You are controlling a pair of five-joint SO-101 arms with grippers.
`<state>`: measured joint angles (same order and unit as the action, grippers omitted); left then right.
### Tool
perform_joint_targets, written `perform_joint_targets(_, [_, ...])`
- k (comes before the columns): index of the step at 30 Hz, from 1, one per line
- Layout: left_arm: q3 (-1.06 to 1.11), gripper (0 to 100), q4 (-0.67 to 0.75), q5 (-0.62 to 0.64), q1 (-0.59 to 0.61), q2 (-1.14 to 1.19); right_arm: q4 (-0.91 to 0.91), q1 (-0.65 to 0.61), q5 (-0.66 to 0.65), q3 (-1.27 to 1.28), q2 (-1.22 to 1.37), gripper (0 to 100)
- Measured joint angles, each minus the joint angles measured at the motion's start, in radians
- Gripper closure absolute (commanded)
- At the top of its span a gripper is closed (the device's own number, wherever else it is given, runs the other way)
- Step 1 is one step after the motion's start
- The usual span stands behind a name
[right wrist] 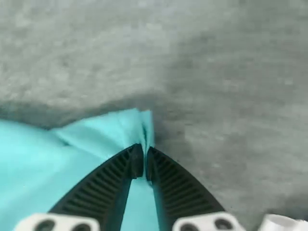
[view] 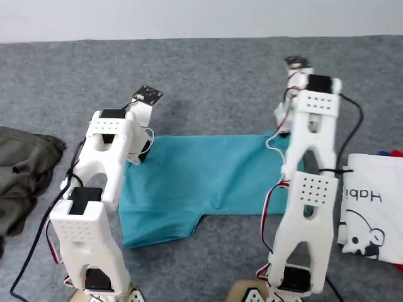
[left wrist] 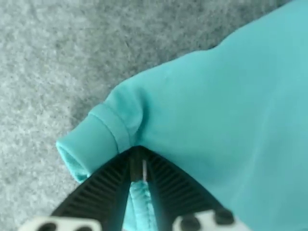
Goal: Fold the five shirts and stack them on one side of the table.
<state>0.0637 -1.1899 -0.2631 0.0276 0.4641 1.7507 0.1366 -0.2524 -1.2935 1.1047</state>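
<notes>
A teal shirt (view: pixel 201 182) lies spread on the grey felt table between the two arms. My left gripper (left wrist: pixel 138 163) is shut on the teal shirt (left wrist: pixel 221 110) near a sleeve cuff (left wrist: pixel 91 139), at the shirt's far left corner (view: pixel 140 154). My right gripper (right wrist: pixel 143 161) is shut on a bunched edge of the teal shirt (right wrist: pixel 67 159), at its far right corner (view: pixel 280 135). A dark olive shirt (view: pixel 22 170) lies crumpled at the left edge. A white printed shirt (view: pixel 371 207) lies at the right edge.
Grey felt (view: pixel 208 82) covers the table, with open room behind the teal shirt. Red and blue fabric (view: pixel 390 154) peeks out behind the white shirt. The arm bases stand at the near edge.
</notes>
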Motion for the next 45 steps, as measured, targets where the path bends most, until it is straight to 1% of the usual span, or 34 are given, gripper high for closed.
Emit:
perform_joint_targets(4, [0.0, 99, 0.0, 0.0, 0.0, 0.003, 0.0, 0.04, 0.0, -0.051, 0.0, 98.7])
perform_joint_targets(10, [-0.003, 99, 0.0, 0.0, -0.003, 0.003, 0.002, 0.06, 0.0, -0.058, 0.0, 98.7])
perform_joint_targets(20, [-0.003, 99, 0.0, 0.0, -0.003, 0.003, 0.002, 0.14, 0.046, -0.058, 0.0, 98.7])
perform_joint_targets(28, [-0.003, 99, 0.0, 0.0, -0.003, 0.003, 0.002, 0.16, 0.049, -0.058, 0.0, 98.4])
perform_joint_targets(31, [-0.003, 99, 0.0, 0.0, -0.003, 0.003, 0.002, 0.141, 0.049, -0.058, 0.0, 98.3])
perform_joint_targets(33, [-0.003, 99, 0.0, 0.0, -0.003, 0.003, 0.002, 0.104, 0.049, -0.058, 0.0, 97.6])
perform_joint_targets(38, [-0.003, 99, 0.0, 0.0, -0.003, 0.003, 0.002, 0.017, 0.049, -0.058, 0.0, 87.3])
perform_joint_targets(45, [-0.003, 99, 0.0, 0.0, -0.003, 0.003, -0.005, -0.044, 0.049, -0.058, 0.017, 87.1])
